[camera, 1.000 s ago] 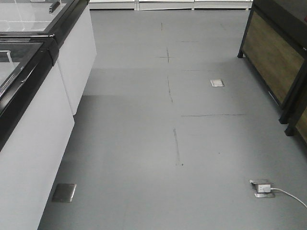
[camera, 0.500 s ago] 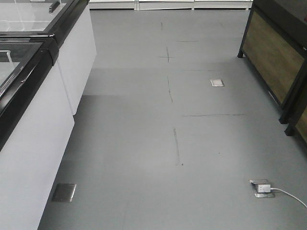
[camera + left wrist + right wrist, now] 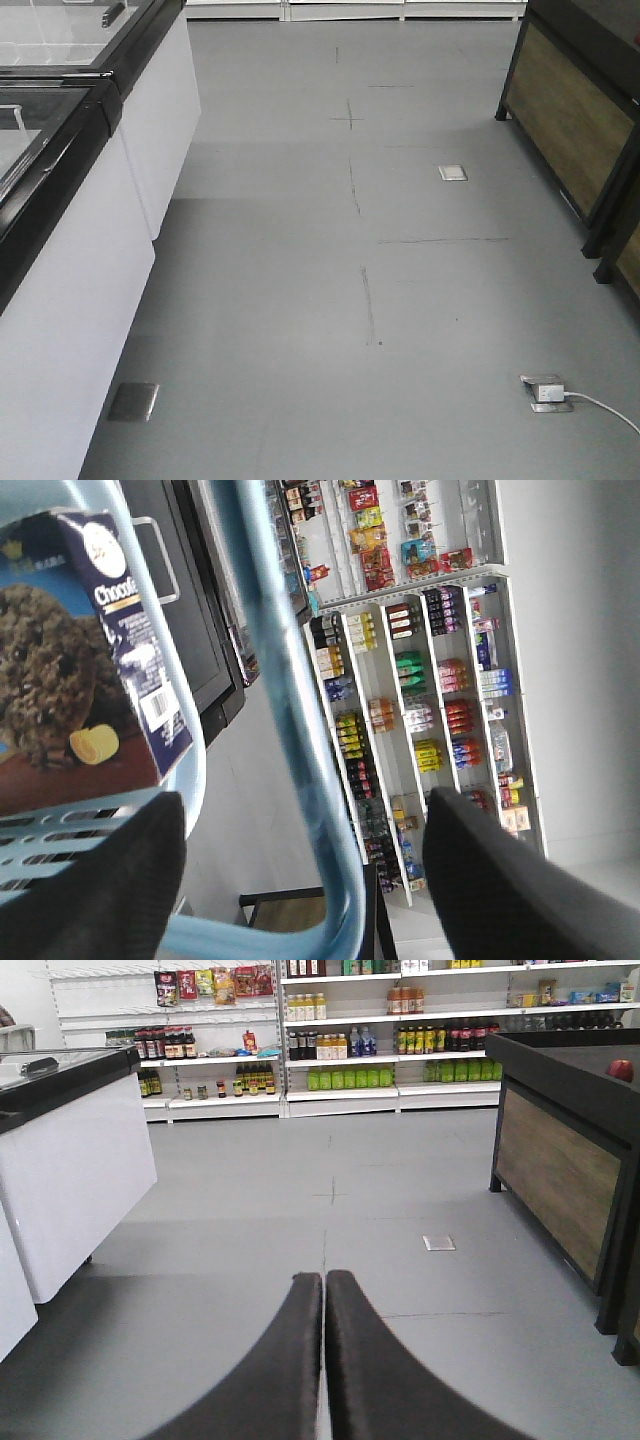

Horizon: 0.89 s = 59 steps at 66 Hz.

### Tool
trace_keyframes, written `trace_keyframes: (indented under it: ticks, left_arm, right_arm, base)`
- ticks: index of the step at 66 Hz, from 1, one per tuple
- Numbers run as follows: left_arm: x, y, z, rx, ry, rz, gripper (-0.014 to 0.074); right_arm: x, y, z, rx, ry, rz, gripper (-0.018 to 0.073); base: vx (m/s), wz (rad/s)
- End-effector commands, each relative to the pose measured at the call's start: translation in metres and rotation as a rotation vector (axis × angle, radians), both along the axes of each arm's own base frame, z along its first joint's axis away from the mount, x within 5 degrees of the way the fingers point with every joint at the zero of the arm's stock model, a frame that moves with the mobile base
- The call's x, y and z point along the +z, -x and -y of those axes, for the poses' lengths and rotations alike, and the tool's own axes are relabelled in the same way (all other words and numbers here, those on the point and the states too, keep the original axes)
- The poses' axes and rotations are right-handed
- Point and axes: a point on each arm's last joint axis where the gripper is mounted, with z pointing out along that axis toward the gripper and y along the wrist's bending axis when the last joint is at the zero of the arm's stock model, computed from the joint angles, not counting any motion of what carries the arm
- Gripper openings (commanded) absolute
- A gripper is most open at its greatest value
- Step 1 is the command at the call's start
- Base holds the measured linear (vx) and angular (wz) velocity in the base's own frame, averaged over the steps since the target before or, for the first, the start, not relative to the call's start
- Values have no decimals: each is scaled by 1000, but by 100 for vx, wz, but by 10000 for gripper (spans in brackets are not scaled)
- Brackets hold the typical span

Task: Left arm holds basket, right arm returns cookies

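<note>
Front view: grey floor [image 3: 300, 300], white freezer cabinets [image 3: 70, 300] left, wood-panelled stand [image 3: 560, 110] right, floor socket [image 3: 546, 392] with white cable near right; no arms or task things visible. Left wrist view: left gripper [image 3: 305, 810] jaws spread wide, the light blue basket [image 3: 190, 770] handle running between them and round the left-hand finger; the cookies [image 3: 70, 680] box stands inside the basket, at left. Right wrist view: right gripper [image 3: 324, 1278] jaws pressed together, nothing between, above the floor; stocked shelves [image 3: 400, 1060] far behind.
</note>
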Motion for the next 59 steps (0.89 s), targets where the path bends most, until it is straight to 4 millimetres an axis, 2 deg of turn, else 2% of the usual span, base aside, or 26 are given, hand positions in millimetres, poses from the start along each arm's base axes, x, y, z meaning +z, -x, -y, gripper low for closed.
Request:
trace_keyframes:
  ticks: [1,10,26,36,47,59]
  left_arm:
    - [36,-3,0,-14,-54,119,489]
    - [41,-10,-11,-20,-46,122,489]
    - [29,-18,-24,-19,-3,109,489]
    - [28,-23,-29,-53,-19,115,442]
    - [26,-25,-34,-49,-3,136,304]
    - [25,-26,-34,-48,-34,131,13]
  right_arm:
    - [8,1,1,-13,7,86,-8]
    - [8,1,1,-13,7,86,-8]
    - [8,1,1,-13,7,86,-8]
    - [8,1,1,-13,7,86,-8]
    - [8,1,1,-13,7,86,-8]
    - [8,1,1,-13,7,86,-8]
  base:
    - [0,0]
    - [0,0]
    - [0,0]
    - [0,0]
    - [0,0]
    - [0,0]
